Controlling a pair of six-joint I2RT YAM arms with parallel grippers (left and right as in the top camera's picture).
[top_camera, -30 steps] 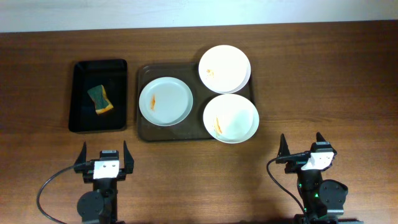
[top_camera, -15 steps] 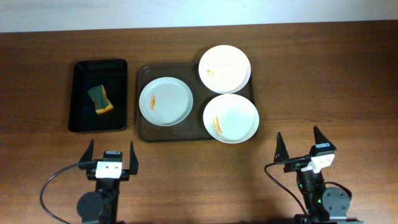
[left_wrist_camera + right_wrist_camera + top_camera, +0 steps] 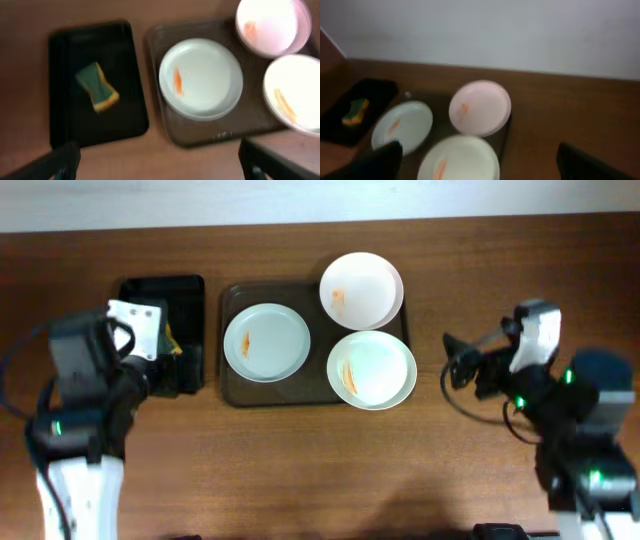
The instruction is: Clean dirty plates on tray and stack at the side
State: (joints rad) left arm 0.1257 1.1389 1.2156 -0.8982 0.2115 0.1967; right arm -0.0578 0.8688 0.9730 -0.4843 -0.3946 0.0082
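Observation:
Three white plates with orange smears lie on the dark brown tray (image 3: pixel 235 390): one at the left (image 3: pixel 267 342), one at the back right (image 3: pixel 361 290), one at the front right (image 3: pixel 371 369). My left gripper (image 3: pixel 165 362) is open and empty, hovering by the black tray left of the plates. In the left wrist view its fingers (image 3: pixel 160 165) frame the table in front of the left plate (image 3: pixel 201 79). My right gripper (image 3: pixel 458 362) is open and empty, right of the tray. In the right wrist view its fingers (image 3: pixel 480 167) flank the front right plate (image 3: pixel 460 160).
A smaller black tray (image 3: pixel 190 295) stands left of the brown tray, partly hidden by my left arm. It holds a green and yellow sponge (image 3: pixel 97 86). A pale wall runs behind the table's far edge (image 3: pixel 520 30).
Both arms have risen from the table's front edge and swung towards the trays. The left one is now over the black tray, the right one beside the brown tray. The plates have not moved.

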